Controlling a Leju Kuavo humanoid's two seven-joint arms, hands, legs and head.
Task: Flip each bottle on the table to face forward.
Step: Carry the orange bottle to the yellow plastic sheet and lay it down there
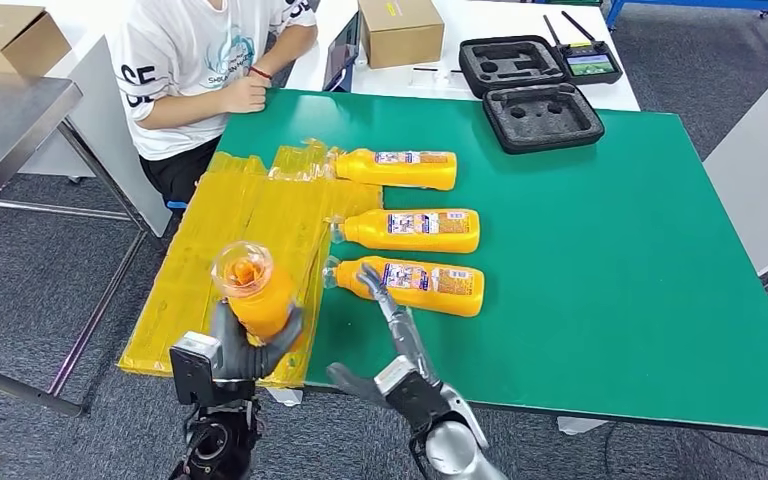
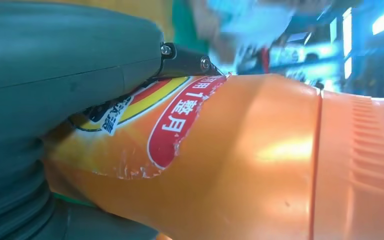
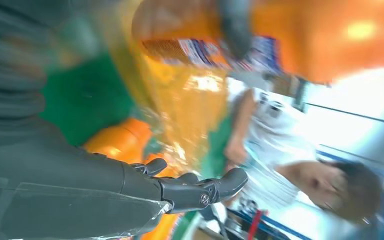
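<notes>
My left hand (image 1: 243, 348) grips an orange bottle (image 1: 253, 290) upright, its clear cap toward the camera, above the table's near left corner. Up close, this bottle (image 2: 240, 165) shows a torn red and yellow label under my left hand (image 2: 65, 75). Three more orange bottles lie on their sides in a column on the green table (image 1: 600, 260): far (image 1: 398, 168), middle (image 1: 410, 230) and near (image 1: 415, 284). My right hand (image 1: 392, 345) reaches forward with fingers extended and holds nothing; its fingertips (image 1: 372, 275) lie over the near bottle's neck. In the right wrist view my right hand (image 3: 180, 190) is empty.
Yellow air-cushion wrap (image 1: 235, 240) covers the table's left side. A person in a white shirt (image 1: 200, 60) sits at the far left corner. Black foam cases (image 1: 540, 115) and a cardboard box (image 1: 400, 30) lie at the back. The table's right half is bare green.
</notes>
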